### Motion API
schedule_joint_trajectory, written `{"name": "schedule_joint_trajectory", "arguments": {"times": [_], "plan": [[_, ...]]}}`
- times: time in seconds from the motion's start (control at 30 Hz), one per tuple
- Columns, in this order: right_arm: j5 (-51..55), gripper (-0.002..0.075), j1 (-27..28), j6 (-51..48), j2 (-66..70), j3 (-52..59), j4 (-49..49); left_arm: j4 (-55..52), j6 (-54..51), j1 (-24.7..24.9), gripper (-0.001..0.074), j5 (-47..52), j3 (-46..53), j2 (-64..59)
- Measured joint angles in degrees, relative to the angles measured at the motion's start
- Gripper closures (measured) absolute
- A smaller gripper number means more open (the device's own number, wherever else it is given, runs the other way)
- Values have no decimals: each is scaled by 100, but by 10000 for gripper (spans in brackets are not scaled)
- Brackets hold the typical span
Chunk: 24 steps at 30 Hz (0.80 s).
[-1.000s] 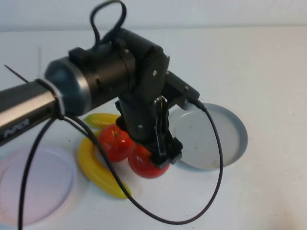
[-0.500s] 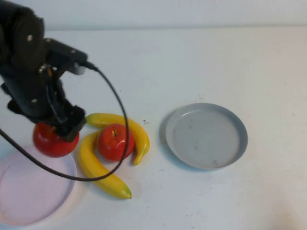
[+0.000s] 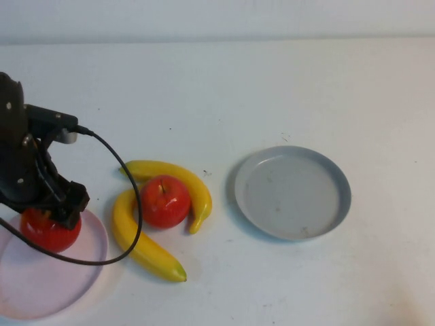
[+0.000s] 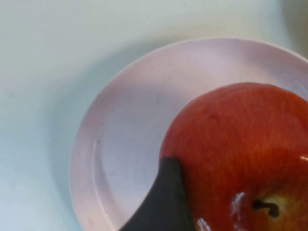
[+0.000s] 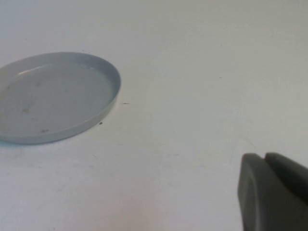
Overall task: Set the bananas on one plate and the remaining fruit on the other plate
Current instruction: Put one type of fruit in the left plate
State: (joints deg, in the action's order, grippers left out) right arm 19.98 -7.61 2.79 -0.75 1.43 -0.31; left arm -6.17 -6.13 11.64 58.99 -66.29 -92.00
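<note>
My left gripper (image 3: pixel 49 216) is shut on a red apple (image 3: pixel 46 233) and holds it over the far part of the pale pink plate (image 3: pixel 37 295) at the front left. In the left wrist view the apple (image 4: pixel 240 134) fills the space beside one dark finger (image 4: pixel 161 202), with the pink plate (image 4: pixel 125 130) under it. The second red apple (image 3: pixel 164 201) lies on the table between two yellow bananas (image 3: pixel 180 178) (image 3: pixel 139 241). The grey-blue plate (image 3: pixel 292 192) is empty at the right. My right gripper (image 5: pixel 265 158) is shut and empty, near the grey-blue plate (image 5: pixel 53 96).
The white table (image 3: pixel 272 88) is bare at the back and far right. The left arm's black cable (image 3: pixel 132 204) loops over the banana nearest the pink plate. The right arm does not show in the high view.
My left arm has carried the apple from the pile leftwards and lowered it over the pink plate. The bananas, the other apple and the grey-blue plate have not moved.
</note>
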Motion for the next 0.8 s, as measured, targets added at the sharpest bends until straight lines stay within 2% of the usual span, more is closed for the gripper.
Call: {"name": "schedule_joint_trajectory", "arguments": {"times": [0.23, 0.47, 0.8], "plan": [[0, 743, 0, 0, 0, 0, 0, 12, 12, 0, 156, -90, 16, -223], [0, 743, 0, 0, 0, 0, 0, 1, 143, 0, 71, -93, 16, -271], [0, 743, 0, 0, 0, 0, 0, -58, 497, 0, 69, -147, 16, 232]]}}
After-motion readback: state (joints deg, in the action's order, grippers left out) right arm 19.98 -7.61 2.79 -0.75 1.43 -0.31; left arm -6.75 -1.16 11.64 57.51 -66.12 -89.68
